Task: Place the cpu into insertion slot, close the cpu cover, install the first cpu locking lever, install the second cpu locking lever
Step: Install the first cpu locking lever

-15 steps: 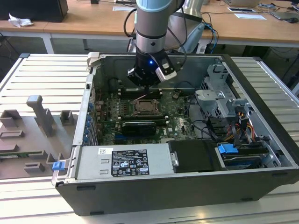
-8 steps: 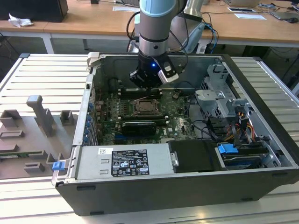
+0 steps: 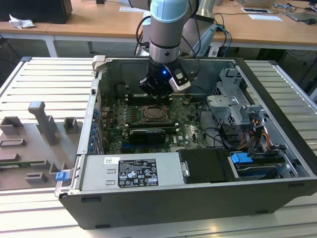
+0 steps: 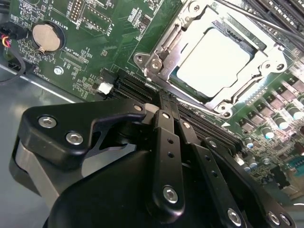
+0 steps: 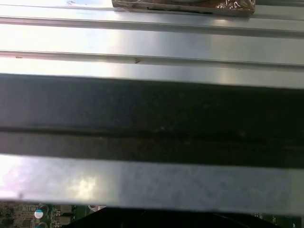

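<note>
Now | gripper [image 4: 164,102] fingers together, empty, beside cpu cover [image 4: 164,57] edge | cpu [image 4: 213,59] seated under it.

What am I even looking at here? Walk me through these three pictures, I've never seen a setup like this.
The exterior view shows an open computer case lying on a slatted metal table. A robot arm reaches down into it, its gripper hanging above the green motherboard.

The other two pictures come from cameras mounted near the arm's wrist. In the second wrist view, the black gripper is in front and holds nothing that I can see. Past it sits the processor socket: the cpu, a pale silver square, already lies in place, with the cpu cover, a metal frame, down around it. The round silver disc is a coin battery.

The first wrist view looks out across the case wall and the table slats.
</note>
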`<state>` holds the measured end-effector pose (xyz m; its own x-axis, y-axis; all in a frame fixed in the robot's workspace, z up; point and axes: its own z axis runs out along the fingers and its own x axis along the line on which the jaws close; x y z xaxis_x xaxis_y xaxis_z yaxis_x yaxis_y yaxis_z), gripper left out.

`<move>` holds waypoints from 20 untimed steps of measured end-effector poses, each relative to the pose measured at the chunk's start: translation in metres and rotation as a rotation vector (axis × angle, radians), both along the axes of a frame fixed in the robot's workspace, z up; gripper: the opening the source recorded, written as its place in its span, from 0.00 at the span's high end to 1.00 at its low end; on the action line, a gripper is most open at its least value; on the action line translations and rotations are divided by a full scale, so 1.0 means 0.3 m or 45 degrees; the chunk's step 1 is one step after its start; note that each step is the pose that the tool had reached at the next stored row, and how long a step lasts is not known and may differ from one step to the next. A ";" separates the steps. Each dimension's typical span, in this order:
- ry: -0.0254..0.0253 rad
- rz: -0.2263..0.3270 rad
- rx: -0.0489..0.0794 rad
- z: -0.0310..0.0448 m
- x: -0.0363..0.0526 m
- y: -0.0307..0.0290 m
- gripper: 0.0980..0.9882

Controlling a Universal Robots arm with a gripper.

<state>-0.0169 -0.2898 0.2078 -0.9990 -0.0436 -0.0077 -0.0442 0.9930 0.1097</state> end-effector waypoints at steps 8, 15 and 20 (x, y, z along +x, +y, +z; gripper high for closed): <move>0.0011 0.000 -0.011 -0.011 0.004 0.000 0.99; 0.0012 0.000 -0.019 -0.021 0.005 0.000 0.99; 0.0012 0.000 -0.016 -0.022 0.008 0.000 0.99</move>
